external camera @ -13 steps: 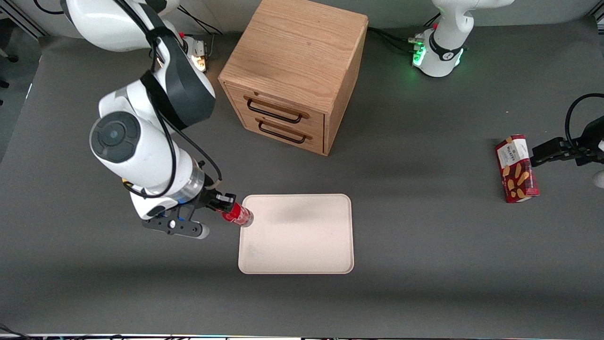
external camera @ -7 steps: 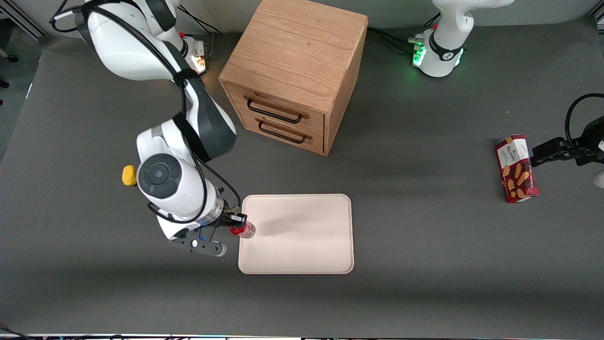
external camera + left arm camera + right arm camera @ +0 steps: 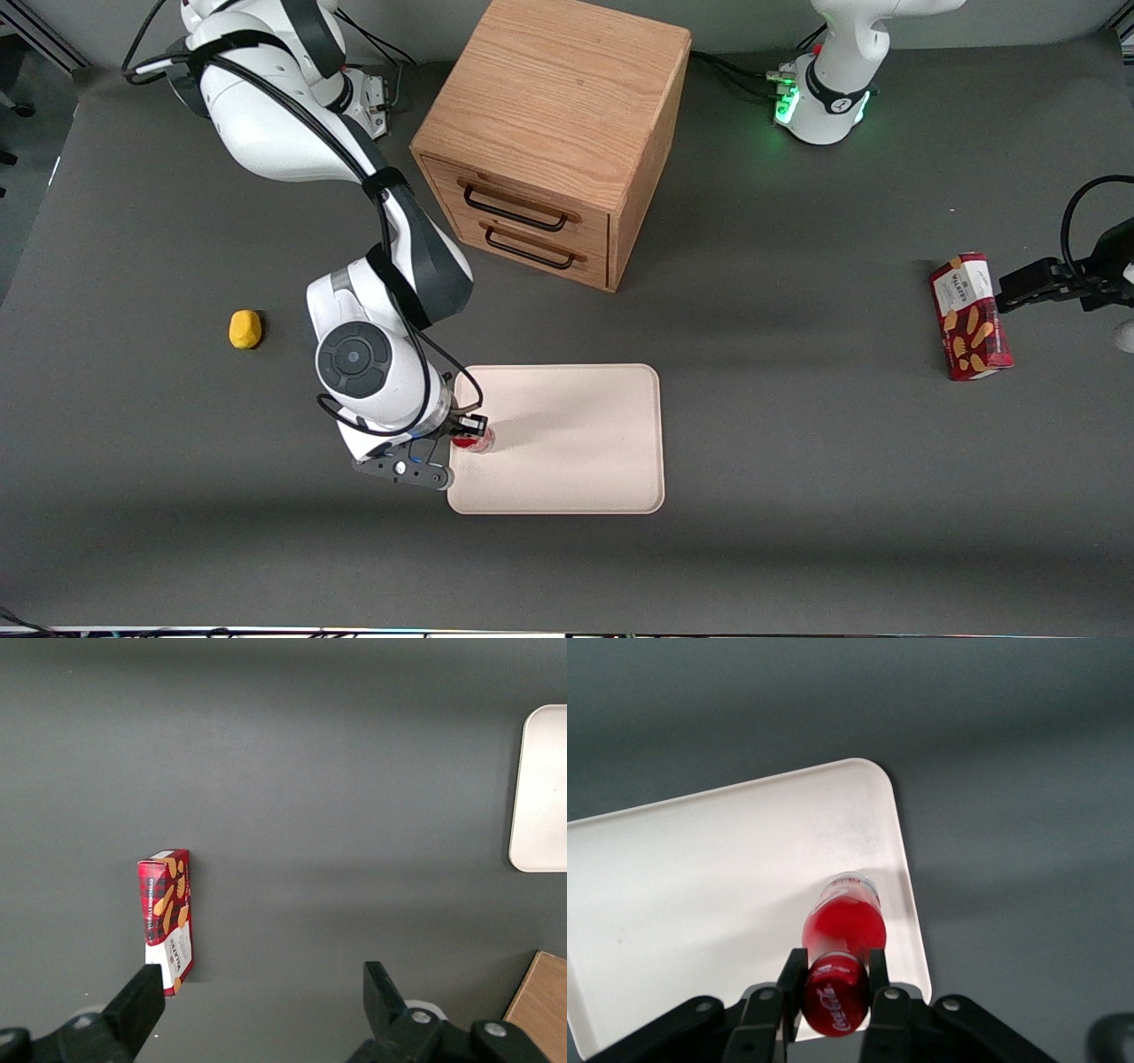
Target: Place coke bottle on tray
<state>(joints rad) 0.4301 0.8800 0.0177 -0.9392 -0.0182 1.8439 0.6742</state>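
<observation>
**Inspector A:** We start at the gripper. Its two fingers are clamped on the neck of the coke bottle, just under the red cap. In the front view the gripper sits over the tray's edge nearest the working arm.

**Inspector B:** Agreed. We note the bottle hangs nearly upright, long axis running straight down from the fingers, clear base toward the tray. We cannot tell whether the base touches the surface or hangs just above it.

**Inspector A:** So the deciding relation is vertical: the tray lies directly beneath the bottle. We judge the next move needs only a short descent and release.

**Inspector B:** One caution: the base stands near the rim, so a tilt on release could topple it off.
</observation>
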